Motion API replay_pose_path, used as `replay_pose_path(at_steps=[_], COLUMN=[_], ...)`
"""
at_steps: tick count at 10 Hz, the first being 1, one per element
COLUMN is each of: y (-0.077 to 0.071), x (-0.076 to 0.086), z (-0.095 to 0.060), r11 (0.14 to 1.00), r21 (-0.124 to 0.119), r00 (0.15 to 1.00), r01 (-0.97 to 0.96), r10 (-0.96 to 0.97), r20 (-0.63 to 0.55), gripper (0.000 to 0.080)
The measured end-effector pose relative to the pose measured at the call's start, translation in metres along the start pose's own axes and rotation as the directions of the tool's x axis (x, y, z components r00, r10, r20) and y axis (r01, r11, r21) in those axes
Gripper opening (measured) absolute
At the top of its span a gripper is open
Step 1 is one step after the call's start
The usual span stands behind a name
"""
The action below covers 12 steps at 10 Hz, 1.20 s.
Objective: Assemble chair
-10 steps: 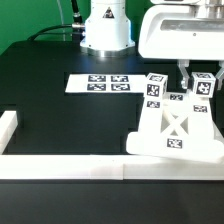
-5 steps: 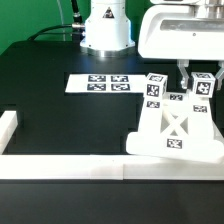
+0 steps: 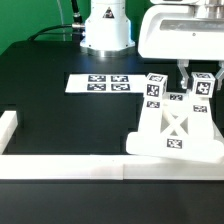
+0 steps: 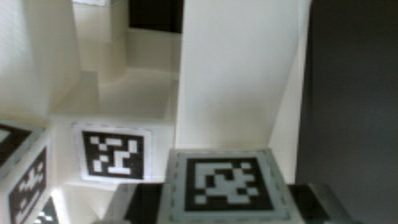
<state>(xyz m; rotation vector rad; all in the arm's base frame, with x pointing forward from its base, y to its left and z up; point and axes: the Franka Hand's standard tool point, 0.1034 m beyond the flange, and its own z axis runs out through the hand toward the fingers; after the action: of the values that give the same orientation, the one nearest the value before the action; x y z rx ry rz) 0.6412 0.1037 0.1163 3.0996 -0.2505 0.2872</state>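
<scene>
While the arm hangs over the exterior view's right side, its gripper (image 3: pixel 200 76) is clamped nearly closed on a tagged white cube on the chair (image 3: pixel 176 128). That chair stands on the black table (image 3: pixel 70 120), against the white rail (image 3: pixel 110 166). A marker board (image 3: pixel 98 84) lies flat behind, well apart.

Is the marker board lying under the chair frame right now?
No: in the exterior view the marker board lies bare on the black table, apart from the chair, which stands toward that view's right.
</scene>
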Motion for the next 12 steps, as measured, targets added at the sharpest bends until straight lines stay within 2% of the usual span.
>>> replay_pose_path(at_steps=[5,8,12], y=[-0.0002,-0.0005,-0.0009], x=[-0.0002,-0.0004,-0.0006], z=[0.0002,0.0003,0.0005], r11=[0.952,0.852,0.711], r21=[0.0,0.001,0.001], r00=[0.952,0.852,0.711], r01=[-0.305,-0.523,-0.703], r10=[0.305,0.523,0.703], r20=[0.0,0.001,0.003], gripper=[0.0271,0.0271,0.0271])
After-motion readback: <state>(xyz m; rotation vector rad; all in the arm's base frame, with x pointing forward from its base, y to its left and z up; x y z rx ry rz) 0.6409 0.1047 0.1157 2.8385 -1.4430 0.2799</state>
